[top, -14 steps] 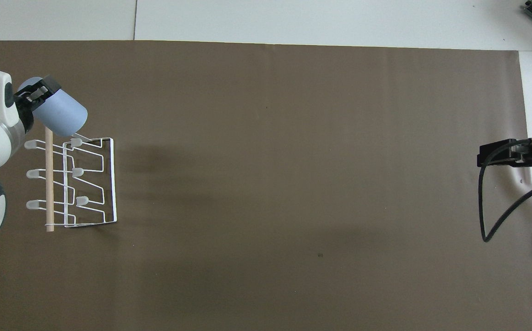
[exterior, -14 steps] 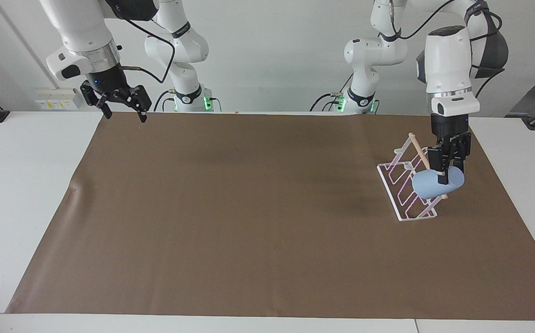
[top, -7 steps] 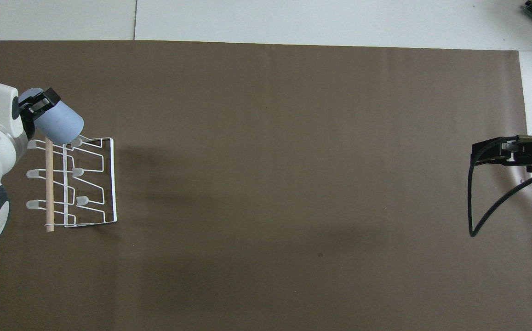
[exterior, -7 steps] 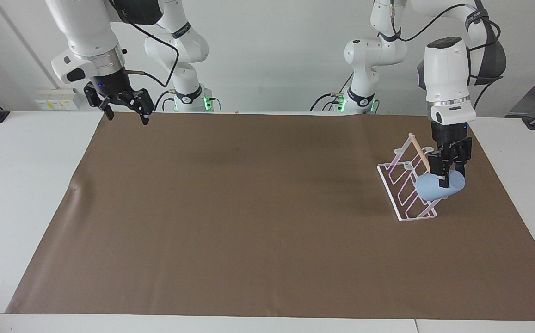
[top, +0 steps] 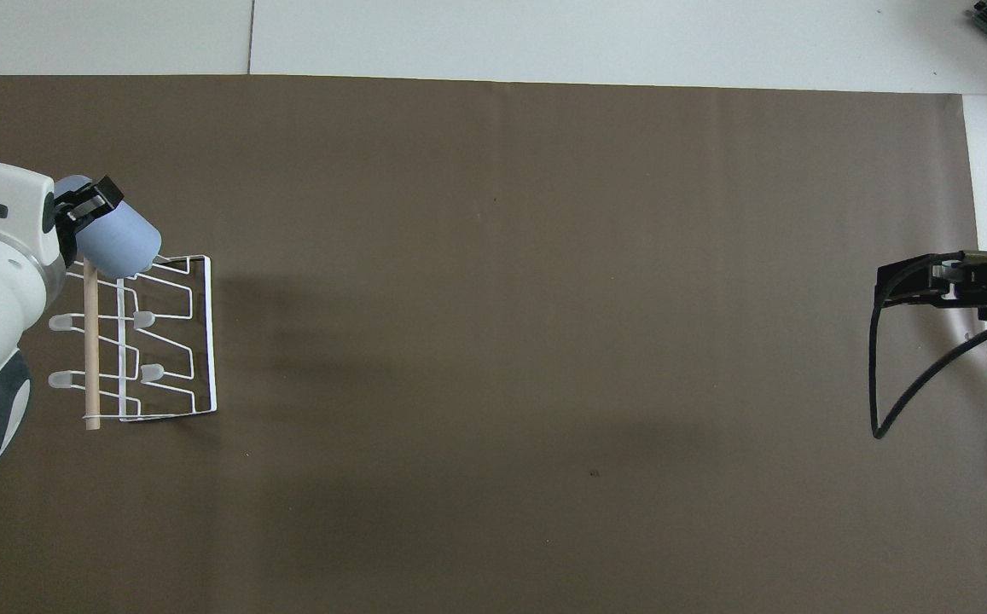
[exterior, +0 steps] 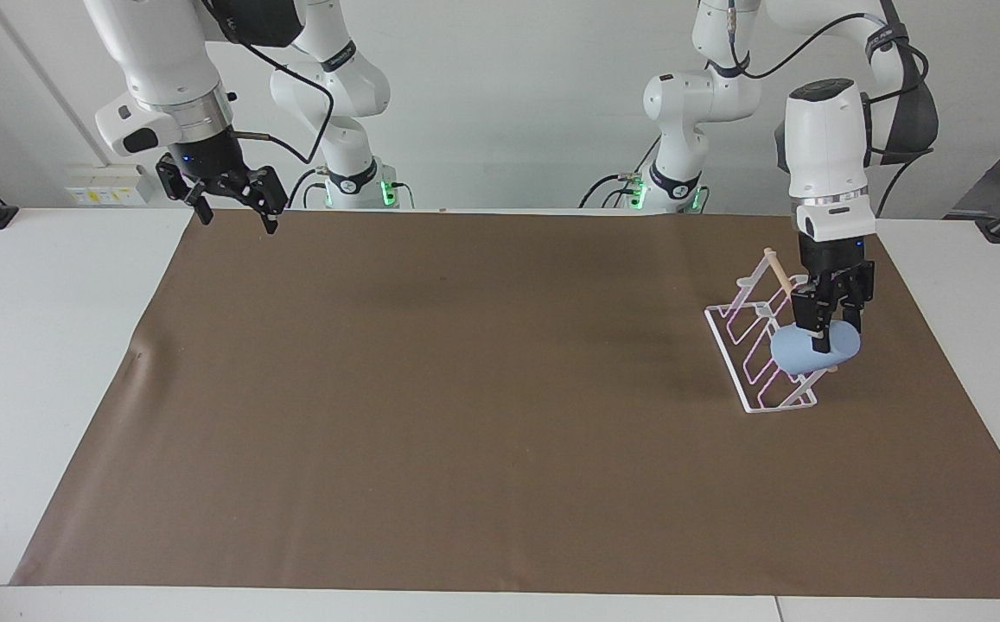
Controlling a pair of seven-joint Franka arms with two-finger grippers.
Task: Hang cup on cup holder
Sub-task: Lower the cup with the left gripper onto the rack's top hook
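The left gripper (exterior: 821, 337) grips the cup (exterior: 813, 349) over the rack (exterior: 761, 345), right of frame. The right gripper (exterior: 235, 210), upper left, is wide open; the brown mat (exterior: 465, 406) between lies free.

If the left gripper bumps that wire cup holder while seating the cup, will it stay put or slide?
The cup holder is thin wire loops plus a slim dowel, so it is probably light and apt to slide on the smooth brown mat. Its flat base frame likely resists tipping. The left gripper holds the cup at one end, so a bump there might twist it.
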